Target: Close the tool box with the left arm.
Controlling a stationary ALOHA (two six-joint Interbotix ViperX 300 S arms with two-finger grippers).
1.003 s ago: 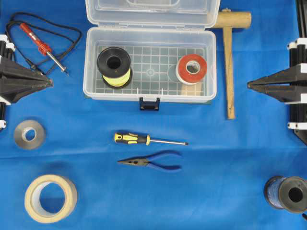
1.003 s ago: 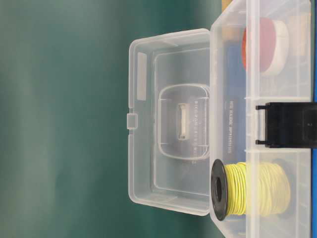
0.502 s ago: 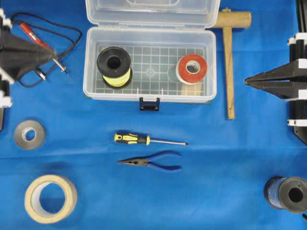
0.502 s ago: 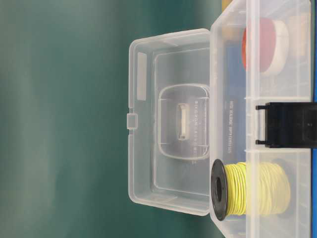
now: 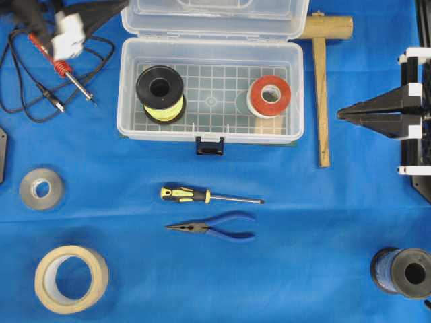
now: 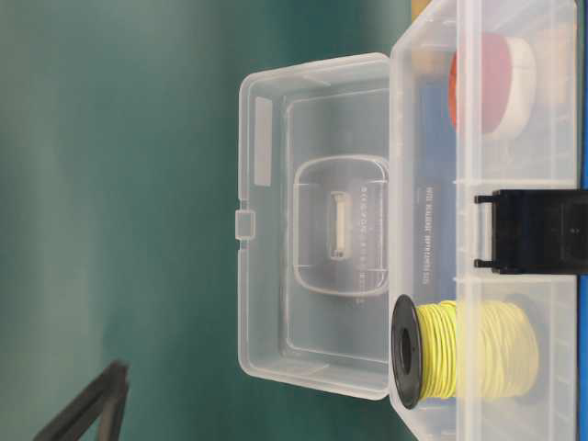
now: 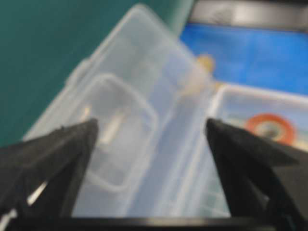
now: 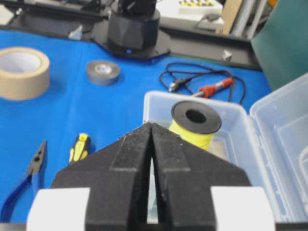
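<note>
**Left arm hovering by the open lid**

The left gripper [image 7: 151, 144] is hanging high at the far left corner of the table with its jaws spread wide and nothing between them. The tool box [image 5: 210, 91] is sitting just beside it, lid standing upright and unlatched. The right gripper [image 5: 343, 114] is resting pinched together, well apart from the box.

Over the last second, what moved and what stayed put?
Only the left claw moved: it swung from the table's left edge up past the soldering iron to the open lid's left corner, and its jaws stand wide apart facing the lid. It holds nothing. The right claw crept slightly inward, shut. The tool box is open as before; both spools inside and the tools on the cloth are unmoved.
</note>
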